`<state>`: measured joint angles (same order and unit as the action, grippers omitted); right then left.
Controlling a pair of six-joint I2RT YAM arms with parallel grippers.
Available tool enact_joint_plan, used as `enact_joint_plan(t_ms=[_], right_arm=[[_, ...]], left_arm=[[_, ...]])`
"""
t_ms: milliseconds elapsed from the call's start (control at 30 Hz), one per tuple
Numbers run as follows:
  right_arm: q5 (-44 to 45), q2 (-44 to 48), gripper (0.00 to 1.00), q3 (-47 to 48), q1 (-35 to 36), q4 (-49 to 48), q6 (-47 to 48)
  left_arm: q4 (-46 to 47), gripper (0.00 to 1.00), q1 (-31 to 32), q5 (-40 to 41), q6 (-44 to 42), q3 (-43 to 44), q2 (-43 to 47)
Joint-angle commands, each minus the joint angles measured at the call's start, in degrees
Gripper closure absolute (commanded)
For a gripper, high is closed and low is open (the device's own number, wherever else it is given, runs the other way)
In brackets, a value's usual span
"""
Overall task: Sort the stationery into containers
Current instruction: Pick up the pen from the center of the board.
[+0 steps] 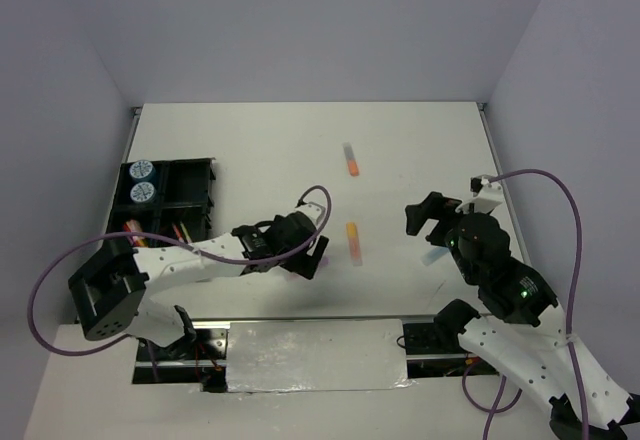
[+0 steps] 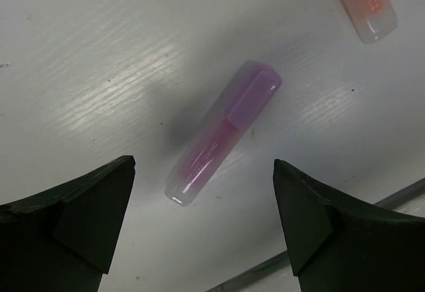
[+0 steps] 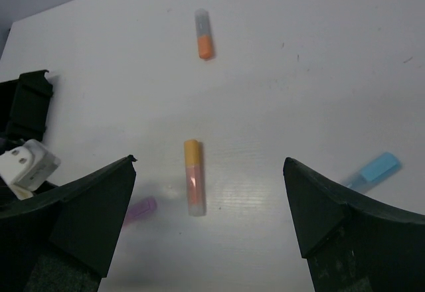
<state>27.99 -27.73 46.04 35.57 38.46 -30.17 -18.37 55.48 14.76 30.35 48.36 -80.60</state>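
left hand spread wide over the lilac stick, which lies loose on the worktop; height unclear. stick sits diagonal btw the fingers, so twist wrist square, drop straight, pinch mid-body. right hand spread, empty.

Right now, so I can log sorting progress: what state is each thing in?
Left pincer: open, empty.
Short lilac plastic stick: flat on table, ungripped.
Right pincer: open, empty.
Orange-yellow plastic stick: flat on table.
Grey-capped orange highlighter: flat on table.
Light-blue plastic stick: flat on table.
Two round blue-white patterned rolls: inside black plastic organiser tray.
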Motion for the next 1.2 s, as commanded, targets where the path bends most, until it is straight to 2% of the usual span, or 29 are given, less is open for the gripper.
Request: enact_joint_plan(t_ms=[0,133,167,300,400,433,467,500,533,767,867,900,967,1000,1067,1100,1167], right_arm=[[-3.4,0.7,0.00,-0.1,-0.2,0.7,1.9],[-10.1,3.8,0.00,-4.0,-0.2,-3.8,4.3],[-10.1,4.7,0.00,-4.5,-0.3,-3.9,4.2],[-9.0,6.5,0.00,-4.4,-0.2,-2.9,5.0],[-9.1,7.9,0.00,-4.0,-0.2,-2.9,5.5],[-9.0,8.2,0.00,-3.9,-0.2,-2.9,5.6],[-8.8,8.5,0.00,-3.8,-0.2,-3.0,5.6],[-8.5,8.6,0.00,-3.6,-0.3,-3.0,5.5],[-8.2,8.7,0.00,-3.7,-0.2,-3.1,5.5],[-9.5,7.8,0.00,-3.9,-0.3,-4.1,5.1],[-10.5,7.5,0.00,-4.7,-0.2,-5.8,4.9],[-10.8,7.3,0.00,-4.9,-0.2,-6.1,4.9],[-11.4,6.7,0.00,-5.2,-0.2,-7.1,4.7],[-12.2,6.5,0.00,-5.3,-0.2,-7.5,4.8],[-12.8,6.1,0.00,-5.8,-0.2,-8.8,5.2],[-13.4,5.9,0.00,-6.0,-0.2,-9.3,5.2],[-14.8,5.9,0.00,-7.4,-0.2,-11.5,5.0]], left_arm=[[5.2,0.03,1.0,1.6,-3.6,0.7,-4.2],[7.9,0.06,1.2,2.9,-4.1,1.9,-9.4],[7.8,0.12,1.2,2.8,-4.2,2.5,-11.6],[5.3,0.20,2.3,4.7,-3.0,4.5,-15.9],[3.6,0.34,3.1,5.6,-2.6,5.3,-18.4],[3.2,0.42,3.3,5.9,-2.4,5.3,-18.6],[2.7,0.66,3.4,6.2,-2.2,5.4,-18.5],[2.3,0.80,3.6,6.4,-1.7,5.4,-18.1],[1.1,0.99,3.6,7.5,-1.3,5.4,-17.6],[-8.5,1.00,0.2,13.4,-1.9,9.1,-6.9],[-10.6,1.00,-7.7,13.7,-3.3,12.1,-0.9],[-10.2,1.00,-14.2,12.5,-4.6,13.7,0.4],[-8.1,1.00,-21.2,11.9,-6.2,14.8,2.7],[-7.5,1.00,-28.1,12.2,-6.3,17.2,2.6],[-7.7,1.00,-34.2,13.5,-5.8,20.3,0.7],[-5.0,1.00,-38.6,17.1,-6.1,21.8,0.3],[0.0,1.00,-45.7,15.8,-6.4,22.1,-2.1]])
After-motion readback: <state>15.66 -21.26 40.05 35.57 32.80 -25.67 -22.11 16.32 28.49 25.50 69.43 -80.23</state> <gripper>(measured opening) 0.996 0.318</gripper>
